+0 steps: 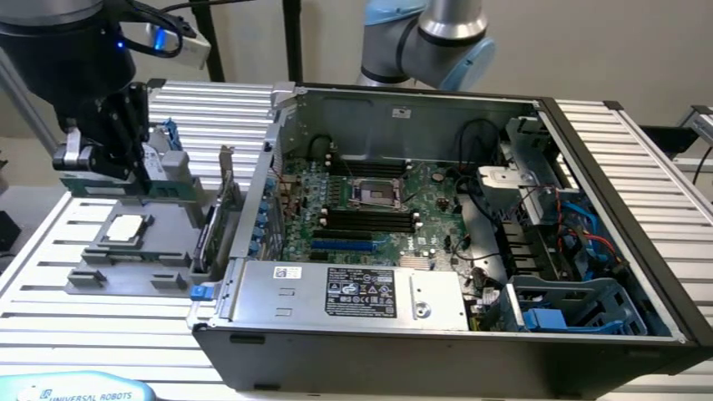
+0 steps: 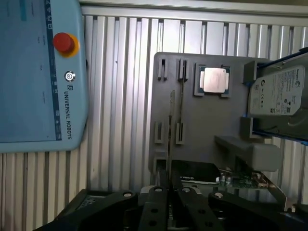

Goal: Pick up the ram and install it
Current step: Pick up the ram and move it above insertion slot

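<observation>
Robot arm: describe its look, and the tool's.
The arm has silver tubes and pale blue joint caps. Its wrist end is a black cylinder with a blue light and looping black cables. The tool is black and angular, with round screw heads.

You have a slatted aluminium table [image 1: 45, 322] carrying an open dark grey computer case [image 1: 446, 359], with a green motherboard [image 1: 429, 188] and a silver power supply box [image 1: 346, 292] inside. Beside the case, on the exterior view's left, a grey plastic parts fixture [image 1: 128, 261] holds a square silver processor chip [image 1: 123, 227]. Your wrist view adds a silver-labelled hard drive [image 2: 279, 91] at the fixture's edge and a light blue teach pendant [image 2: 38, 72] with a round red button [image 2: 63, 42].
</observation>
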`<state>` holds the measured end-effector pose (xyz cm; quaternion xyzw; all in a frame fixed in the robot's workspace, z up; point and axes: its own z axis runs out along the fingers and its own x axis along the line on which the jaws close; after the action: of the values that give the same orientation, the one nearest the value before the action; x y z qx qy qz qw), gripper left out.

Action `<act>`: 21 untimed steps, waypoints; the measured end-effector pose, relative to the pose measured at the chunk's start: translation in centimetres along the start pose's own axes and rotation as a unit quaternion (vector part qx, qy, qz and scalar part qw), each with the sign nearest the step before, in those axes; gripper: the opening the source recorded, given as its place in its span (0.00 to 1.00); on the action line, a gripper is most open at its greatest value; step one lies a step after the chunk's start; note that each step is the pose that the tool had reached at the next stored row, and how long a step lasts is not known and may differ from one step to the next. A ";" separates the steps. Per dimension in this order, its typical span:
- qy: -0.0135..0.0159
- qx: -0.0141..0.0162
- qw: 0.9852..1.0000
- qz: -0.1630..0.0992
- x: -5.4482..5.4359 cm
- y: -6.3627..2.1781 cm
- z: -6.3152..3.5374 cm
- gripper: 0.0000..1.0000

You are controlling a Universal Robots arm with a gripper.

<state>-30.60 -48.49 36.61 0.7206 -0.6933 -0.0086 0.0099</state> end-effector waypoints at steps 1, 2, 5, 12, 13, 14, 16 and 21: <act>0.000 0.000 1.000 0.000 0.0 -0.30 -0.21 0.14; 0.000 0.000 1.000 0.000 0.0 -0.60 -0.42 0.14; -0.001 0.000 1.000 0.000 -0.1 -1.56 -1.03 0.14; -0.007 0.000 1.000 0.000 0.0 -4.16 -1.86 0.14; -0.008 0.000 1.000 0.000 0.0 -4.54 -1.94 0.14; -0.009 0.000 1.000 0.000 0.0 -4.94 -2.02 0.14; -0.012 0.000 1.000 0.000 0.0 -5.72 -2.17 0.14; -0.014 0.000 1.000 0.000 0.0 -7.84 -2.32 0.14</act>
<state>-22.71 -48.17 38.72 0.7207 -0.6930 -0.0190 0.0000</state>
